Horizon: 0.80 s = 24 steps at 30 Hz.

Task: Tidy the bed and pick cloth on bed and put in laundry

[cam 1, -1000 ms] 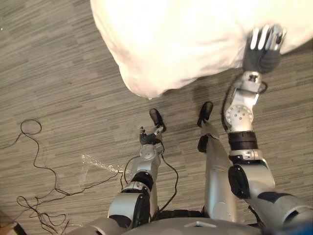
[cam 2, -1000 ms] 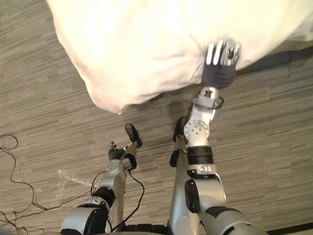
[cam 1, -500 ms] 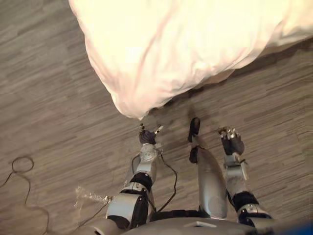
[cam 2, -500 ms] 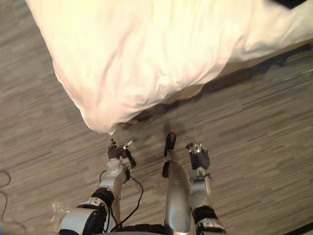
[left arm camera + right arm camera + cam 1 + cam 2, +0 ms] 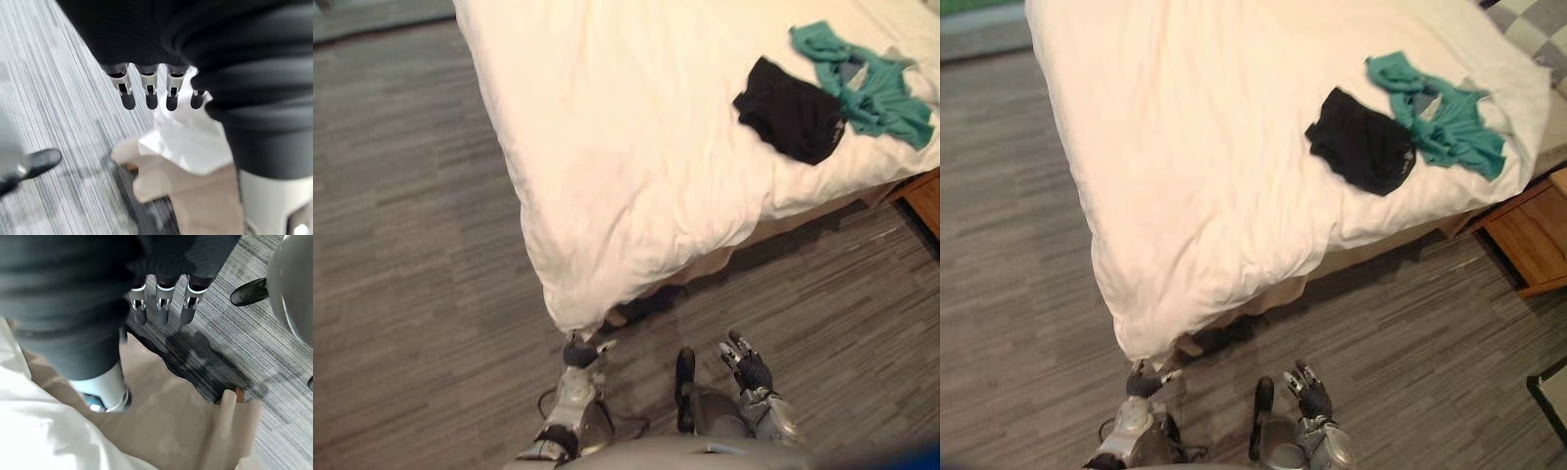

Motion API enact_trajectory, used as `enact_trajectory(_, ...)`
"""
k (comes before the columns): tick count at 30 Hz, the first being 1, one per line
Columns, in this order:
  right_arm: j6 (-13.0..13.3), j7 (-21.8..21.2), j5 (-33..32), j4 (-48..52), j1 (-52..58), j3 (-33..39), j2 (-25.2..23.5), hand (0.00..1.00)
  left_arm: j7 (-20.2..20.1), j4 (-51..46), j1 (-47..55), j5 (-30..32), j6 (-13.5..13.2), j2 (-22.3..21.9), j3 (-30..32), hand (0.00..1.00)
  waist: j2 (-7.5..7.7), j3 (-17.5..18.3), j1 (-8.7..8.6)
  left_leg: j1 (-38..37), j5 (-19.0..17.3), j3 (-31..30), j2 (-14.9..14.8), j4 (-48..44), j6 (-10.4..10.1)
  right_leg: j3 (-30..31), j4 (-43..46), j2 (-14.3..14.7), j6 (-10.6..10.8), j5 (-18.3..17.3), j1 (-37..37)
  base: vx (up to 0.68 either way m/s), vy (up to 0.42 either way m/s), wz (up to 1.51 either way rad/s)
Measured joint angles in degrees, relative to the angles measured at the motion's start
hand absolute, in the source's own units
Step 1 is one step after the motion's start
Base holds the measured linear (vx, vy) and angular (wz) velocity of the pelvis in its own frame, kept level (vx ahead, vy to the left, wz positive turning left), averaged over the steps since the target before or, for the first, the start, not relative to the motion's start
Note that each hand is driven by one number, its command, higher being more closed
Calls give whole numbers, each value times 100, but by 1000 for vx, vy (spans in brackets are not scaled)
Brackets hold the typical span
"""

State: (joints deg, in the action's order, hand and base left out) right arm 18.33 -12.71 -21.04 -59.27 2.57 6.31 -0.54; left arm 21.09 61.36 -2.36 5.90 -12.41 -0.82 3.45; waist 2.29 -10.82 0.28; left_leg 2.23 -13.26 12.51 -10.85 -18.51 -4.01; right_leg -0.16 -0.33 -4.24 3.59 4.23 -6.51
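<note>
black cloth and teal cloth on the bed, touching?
Touching. In the right eye view the teal cloth lies against the edge of the black cloth, with no gap between them.

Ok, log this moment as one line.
left robot hand: open, empty | right robot hand: open, empty | black cloth, teal cloth: on bed | stage: nothing picked yet
</note>
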Motion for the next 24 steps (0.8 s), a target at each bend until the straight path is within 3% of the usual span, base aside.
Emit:
enact_trajectory(2,-6,94,-9,-98,23,21,186,0,-104,189,141,48,-77,-68,-32,0,-269,146,13,-465,-454,-8,-53,319,-221,334,-239,228,53,159,140,-58,168,-117)
enact_trajectory(4,-3,108,-137,0,328,214,204,0,-244,253,207,48,-68,-27,-43,0,-170,245,-34,-778,-518,364,81,328,-158,579,-513,113,132,384,399,-72,165,-71)
enact_trajectory(7,1,33,-370,101,768,296,73,0,-345,228,316,41,-35,88,-26,0,-15,402,-73,-1020,-523,724,78,449,-151,665,-517,88,71,370,397,2,40,-46)
enact_trajectory(8,1,21,-380,126,853,302,75,0,-358,231,328,39,-25,100,-15,0,-10,414,-72,-1090,-514,835,54,497,-155,508,-517,83,-22,315,394,38,3,-68)
enact_trajectory(9,4,8,-398,176,920,342,76,0,-367,226,358,36,-18,96,37,0,-64,439,-69,-1203,-483,1038,-17,590,-176,-1,-457,46,-252,181,376,92,5,-101)
enact_trajectory(10,29,-9,-411,248,922,428,106,0,-374,208,420,28,25,80,166,0,-229,489,-81,-1367,-438,1406,-196,691,-231,-906,148,11,-487,12,151,133,6,-112)
enact_trajectory(12,136,-4,-406,260,957,439,131,0,-371,211,586,25,96,151,230,0,-293,473,-87,-1668,-390,1738,-246,735,-315,-1668,943,-1,-487,-175,86,203,-7,-130)
enact_trajectory(13,228,-8,-410,214,976,444,118,0,-371,241,608,-18,117,168,302,0,-295,460,-99,-1770,-314,1798,-226,589,-235,-1826,1131,5,-446,-201,40,170,-45,-125)
enact_trajectory(14,305,-6,-409,188,976,450,94,0,-393,303,606,-3,169,206,317,0,-174,479,-123,-1728,-161,1691,-173,343,-17,-1787,1211,-63,-444,-198,37,79,-88,-90)
enact_trajectory(15,349,-12,-411,144,981,455,69,0,-425,357,592,5,201,261,267,0,-66,426,-139,-1703,-256,1535,-61,388,14,-1750,1259,-181,-420,-180,42,-12,-89,-57)
enact_trajectory(16,405,-17,-419,64,941,483,148,0,-461,363,542,13,207,326,98,0,-123,359,-167,-1708,-218,1067,321,1010,36,-1646,1309,-156,-345,-116,45,-89,-25,-60)
enact_trajectory(17,436,-42,-453,16,903,582,199,0,-470,337,514,15,197,286,30,0,-216,278,-190,-1657,-105,1084,445,1202,176,-1578,1335,-87,-310,-75,31,-128,34,-73)
enact_trajectory(18,439,-43,-462,-76,870,669,171,0,-470,344,498,28,210,292,-14,0,-190,287,-180,-1748,-41,1154,437,1282,140,-1558,1348,-74,-302,-104,-8,-87,32,-54)
enact_trajectory(19,441,-47,-461,-68,836,681,187,0,-471,350,504,28,215,321,-25,0,-257,260,-204,-1752,-44,1256,398,1306,133,-1616,1449,-114,-363,-255,-29,-70,-60,-26)
enact_trajectory(20,412,-51,-452,-117,819,688,105,0,-469,329,513,14,208,409,-24,0,-46,152,-290,-1793,-66,1265,477,1254,94,-1781,1995,-354,-429,-765,-89,-72,-112,-11)
enact_trajectory(21,377,-61,-458,-172,939,685,41,0,-464,281,479,16,204,476,-17,0,115,104,-283,-1874,-102,1303,575,1219,32,-1835,2004,-359,-482,-875,-58,-113,-100,-31)
enact_trajectory(23,365,-56,-451,-211,1010,665,36,0,-456,317,459,17,209,513,-2,0,159,89,-253,-1924,-82,1416,484,1249,3,-1730,1418,-51,-478,-521,137,-116,-32,-56)
enact_trajectory(24,356,-58,-453,-218,917,680,69,0,-455,310,472,17,206,522,-4,0,45,80,-235,-1907,-17,1644,376,1335,14,-1766,894,67,-351,-461,272,-127,-35,-58)
